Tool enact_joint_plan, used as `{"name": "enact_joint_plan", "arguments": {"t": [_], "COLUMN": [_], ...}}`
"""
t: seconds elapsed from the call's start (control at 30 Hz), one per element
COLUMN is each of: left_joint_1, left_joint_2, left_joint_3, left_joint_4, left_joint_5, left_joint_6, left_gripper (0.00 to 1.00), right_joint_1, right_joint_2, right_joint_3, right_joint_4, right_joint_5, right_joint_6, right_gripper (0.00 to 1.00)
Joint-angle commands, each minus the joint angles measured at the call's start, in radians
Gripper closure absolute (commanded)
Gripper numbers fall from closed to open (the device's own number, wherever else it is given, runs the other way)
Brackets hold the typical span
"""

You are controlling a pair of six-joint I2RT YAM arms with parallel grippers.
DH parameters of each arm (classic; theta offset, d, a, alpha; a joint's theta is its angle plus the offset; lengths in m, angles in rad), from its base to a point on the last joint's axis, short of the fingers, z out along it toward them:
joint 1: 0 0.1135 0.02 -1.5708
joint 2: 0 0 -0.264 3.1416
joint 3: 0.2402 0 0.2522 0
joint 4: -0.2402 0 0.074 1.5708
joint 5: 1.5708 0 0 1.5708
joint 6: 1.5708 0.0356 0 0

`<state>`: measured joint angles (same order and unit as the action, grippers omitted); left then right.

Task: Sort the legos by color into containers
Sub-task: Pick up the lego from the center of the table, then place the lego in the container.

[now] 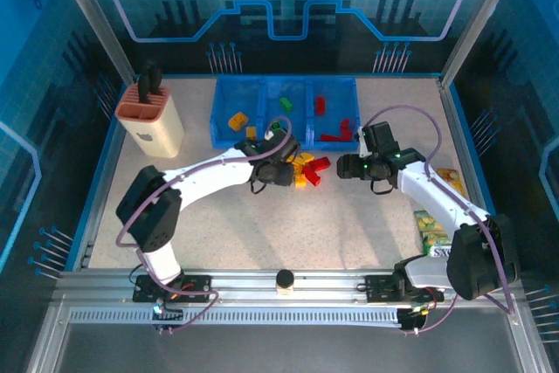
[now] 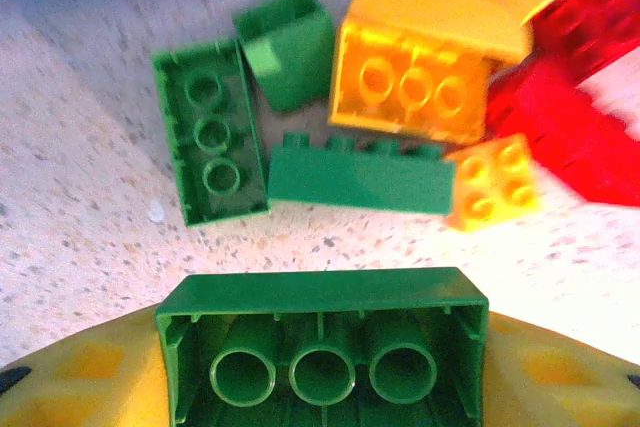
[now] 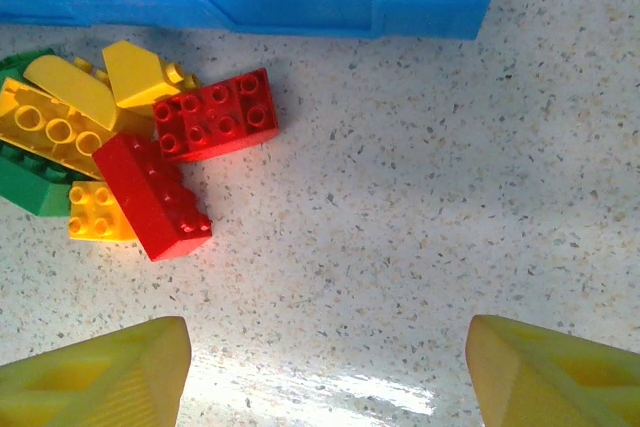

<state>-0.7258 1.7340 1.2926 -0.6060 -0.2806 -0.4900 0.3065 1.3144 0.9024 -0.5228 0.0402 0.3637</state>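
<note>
**Left hand holds a green brick, right hand stands open over the table**

The left hand [image 1: 278,172] is at the near left side of the pile of bricks [image 1: 307,169], just in front of the blue tray [image 1: 284,85]. In the left wrist view its two yellow fingers [image 2: 75,382] are closed on a green brick [image 2: 320,342]. The brick sits between them with its hollow underside turned to the camera, showing three round tubes. The brick is above the table [image 1: 262,224], not touching it.

Beyond this brick lie more loose bricks, close together: two green ones [image 2: 210,132], a long green one on its side [image 2: 360,177], a big yellow one [image 2: 415,82], a small yellow one [image 2: 495,182] and red ones [image 2: 580,117].

The right hand [image 3: 325,372] is on the right side of the pile, near it but not touching it. Its fingers [image 3: 100,372] are wide apart and there is only bare speckled table between them. In its own view two red bricks [image 3: 215,115] lie at the right edge of the pile, with yellow and green ones to their left.

In the tray, the left bin contains yellow bricks [image 1: 237,120], the middle bin a green brick [image 1: 286,104] and the right bin red bricks [image 1: 336,135].
</note>
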Motion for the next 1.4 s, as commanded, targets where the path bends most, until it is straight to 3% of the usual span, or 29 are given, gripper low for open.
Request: {"name": "enact_joint_plan", "arguments": {"t": [0.0,0.3,0.83,0.87,0.93,0.97,1.13,1.37], "left_joint_1": [0.062,0.162,0.217,0.222,0.227,0.226,0.223,0.213], "left_joint_2": [0.001,0.202,0.456,0.468,0.476,0.469,0.323,0.023], "left_joint_3": [0.089,0.376,0.787,0.810,0.853,0.861,0.737,0.346], "left_joint_4": [-0.014,-0.045,-0.155,-0.160,-0.167,-0.166,-0.063,0.121], "left_joint_5": [0.028,0.080,0.115,0.117,0.127,0.128,0.129,0.135], "left_joint_6": [0.046,0.125,0.185,0.185,0.191,0.195,0.191,0.169], "left_gripper": [0.55,0.54,0.54,0.52,0.29,0.22,0.17,0.18], "right_joint_1": [-0.002,0.018,0.032,0.033,0.036,0.037,0.042,0.057], "right_joint_2": [-0.019,-0.065,-0.109,-0.114,-0.119,-0.121,-0.145,-0.148], "right_joint_3": [-0.013,-0.017,0.004,0.007,0.011,0.013,0.007,-0.009], "right_joint_4": [0.026,-0.001,-0.043,-0.046,-0.051,-0.056,-0.062,-0.048], "right_joint_5": [-0.028,-0.009,-0.006,-0.008,-0.010,-0.010,-0.010,-0.019], "right_joint_6": [0.030,0.031,0.032,0.032,0.031,0.032,0.037,0.040], "right_gripper": [0.26,0.27,0.26,0.26,0.26,0.26,0.26,0.26]}}
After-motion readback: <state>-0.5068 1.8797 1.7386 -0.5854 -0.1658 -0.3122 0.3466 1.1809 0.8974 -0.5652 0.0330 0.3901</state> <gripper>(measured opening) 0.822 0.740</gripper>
